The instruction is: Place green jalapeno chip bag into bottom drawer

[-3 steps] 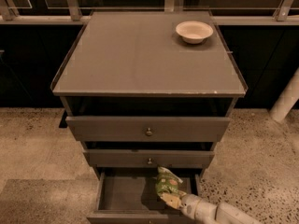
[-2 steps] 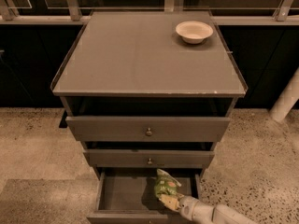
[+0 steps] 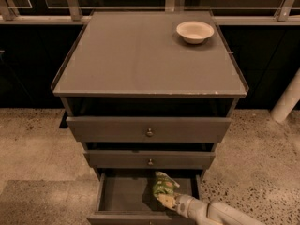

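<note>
The green jalapeno chip bag is inside the open bottom drawer, toward its right side, standing tilted. My gripper reaches in from the lower right on a white arm and is right at the bag's lower end, touching or holding it. The drawer's floor to the left of the bag is bare grey. The drawer's front panel is at the frame's bottom edge.
A grey cabinet top carries a white bowl at its back right. Two upper drawers with round knobs stand slightly pulled out above the bottom one. A white post stands at the right. Speckled floor surrounds the cabinet.
The gripper and bag have shifted slightly left and deeper over the bottom drawer. Nothing else moved.
</note>
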Available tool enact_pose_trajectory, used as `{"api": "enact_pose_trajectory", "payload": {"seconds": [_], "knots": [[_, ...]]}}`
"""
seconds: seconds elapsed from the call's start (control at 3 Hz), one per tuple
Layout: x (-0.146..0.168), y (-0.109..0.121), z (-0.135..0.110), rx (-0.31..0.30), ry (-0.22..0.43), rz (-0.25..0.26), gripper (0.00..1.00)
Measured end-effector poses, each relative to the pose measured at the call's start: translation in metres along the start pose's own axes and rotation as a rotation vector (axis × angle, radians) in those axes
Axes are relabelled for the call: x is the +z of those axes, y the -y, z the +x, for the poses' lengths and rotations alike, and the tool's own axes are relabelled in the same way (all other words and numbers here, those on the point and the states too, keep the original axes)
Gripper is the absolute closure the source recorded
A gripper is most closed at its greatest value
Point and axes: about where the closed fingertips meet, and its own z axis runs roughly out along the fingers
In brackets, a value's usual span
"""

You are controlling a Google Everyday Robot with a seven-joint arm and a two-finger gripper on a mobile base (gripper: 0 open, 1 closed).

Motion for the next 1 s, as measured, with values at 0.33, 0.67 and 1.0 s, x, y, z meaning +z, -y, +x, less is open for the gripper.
{"api": "enact_pose_trajectory", "payload": {"seconds": [0.33, 0.67, 1.0], "knots": [[0.009, 0.012, -0.001, 0.001, -0.011, 0.036, 1.0], [0.016, 0.024, 0.001, 0.012, -0.017, 0.076, 1.0], [0.018, 0.033, 0.004, 0.026, -0.02, 0.107, 1.0]]}}
